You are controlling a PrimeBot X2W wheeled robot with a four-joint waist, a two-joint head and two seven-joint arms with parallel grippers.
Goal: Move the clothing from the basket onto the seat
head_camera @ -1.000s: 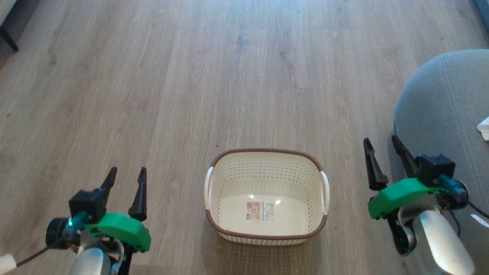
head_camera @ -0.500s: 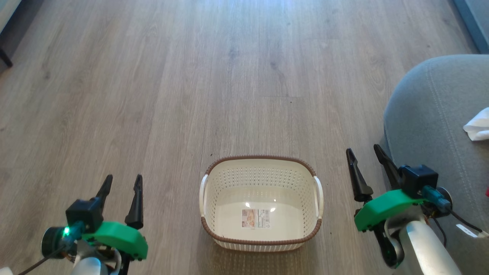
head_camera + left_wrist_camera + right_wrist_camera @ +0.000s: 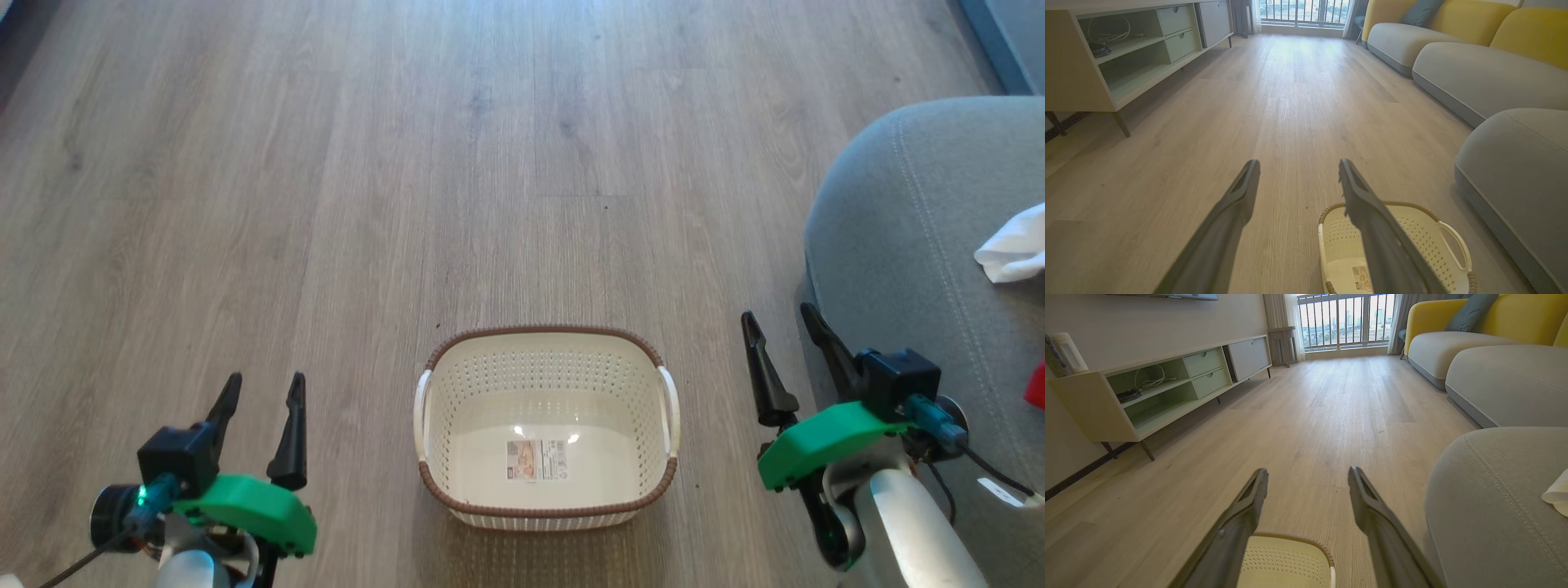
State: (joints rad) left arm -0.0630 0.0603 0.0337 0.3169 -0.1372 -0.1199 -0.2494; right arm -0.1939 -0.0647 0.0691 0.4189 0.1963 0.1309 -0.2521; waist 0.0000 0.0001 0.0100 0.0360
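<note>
The basket [image 3: 543, 371] was seen upright on the wood floor [image 3: 408, 163], low in the middle of the head view, between the two arms. Its bare base was visible, with a paper label [image 3: 539, 460] stuck on it. White handles [image 3: 422, 404] were noted on both short sides.

The seat [image 3: 898, 245] was seen at the right edge, near the basket but not touching it. A white cloth [image 3: 1012, 245] was found crumpled on the seat, cut off by the frame edge. A bit of red garment [image 3: 1037, 394] was seen nearer on the same seat, mostly cropped, so its shape could not be told.

The left claw [image 3: 266, 380] was held wide open at lower left over the floor, with nothing gripped, well apart from the basket. The right claw [image 3: 777, 314] was likewise spread wide with nothing gripped. It was placed between basket and seat, its outer finger overlapping the seat's edge in the head view. Contact there could not be told.

In the left wrist view the basket was seen low right, partly hidden behind one finger, with the seat further right. In the right wrist view a corner of the basket was seen at the bottom between the fingers, and the white cloth at the right edge on the seat. Further back a low cabinet [image 3: 1167, 388], a grey and yellow sofa [image 3: 1474, 343] and a barred window [image 3: 1343, 322] were noted.
</note>
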